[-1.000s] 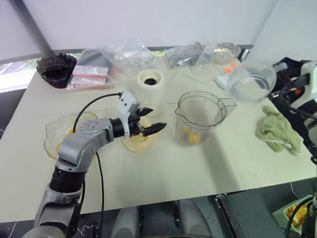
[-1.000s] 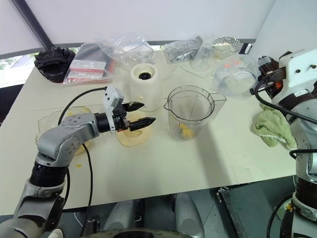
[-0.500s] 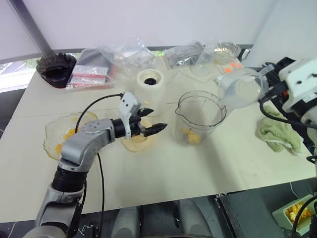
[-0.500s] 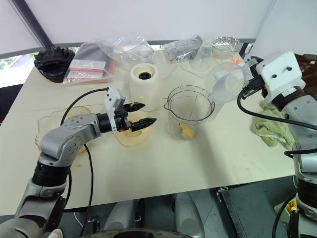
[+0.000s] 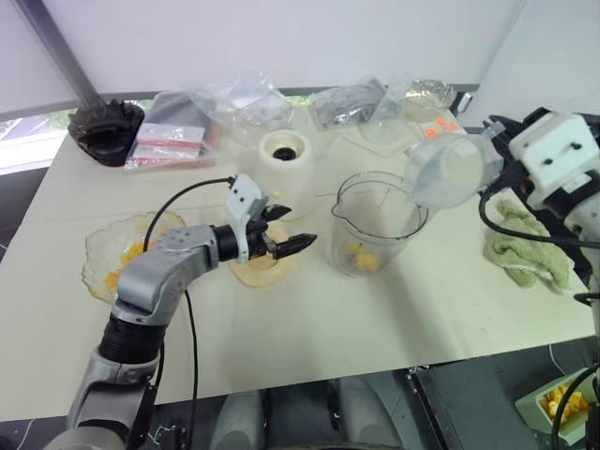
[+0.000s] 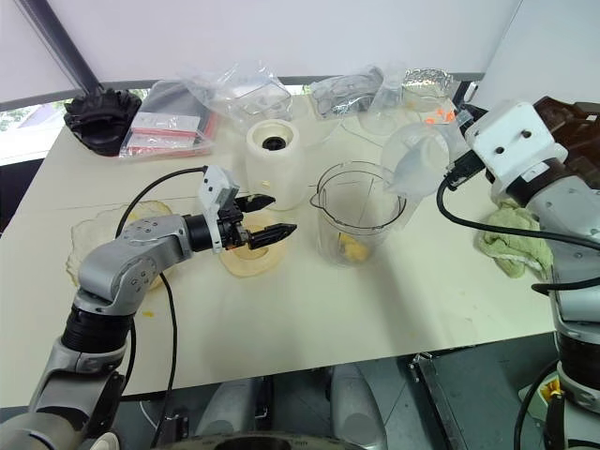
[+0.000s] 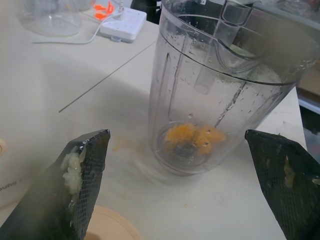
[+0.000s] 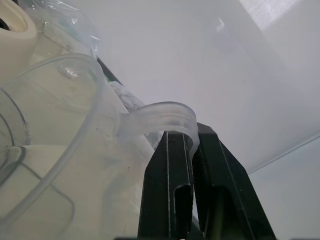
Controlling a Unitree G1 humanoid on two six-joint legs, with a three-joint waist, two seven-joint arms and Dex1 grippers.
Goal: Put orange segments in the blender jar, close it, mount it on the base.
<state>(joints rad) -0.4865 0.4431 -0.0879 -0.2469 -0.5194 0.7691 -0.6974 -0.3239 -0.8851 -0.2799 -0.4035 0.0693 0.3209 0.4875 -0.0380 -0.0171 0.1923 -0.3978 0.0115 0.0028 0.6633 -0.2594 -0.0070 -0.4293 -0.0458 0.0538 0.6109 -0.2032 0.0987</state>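
The blender jar stands upright and uncovered at the table's middle, with a few orange segments lying at its bottom. My left gripper hovers open and empty just left of the jar, above a flat cream lid; pulp sticks to its pads. My right gripper is shut on the loop handle of a clear plastic cup, which is tipped on its side above the jar's right rim. The cream-white base sits behind the left gripper, its dark socket facing up.
A shallow glass bowl with more orange pieces lies at the left. A green cloth lies at the right. Plastic bags and a black object line the back edge. A white power strip sits behind the jar.
My right arm has carried the clear cup leftward to the jar's rim and rolled it onto its side. The left arm and the jar have stayed put.
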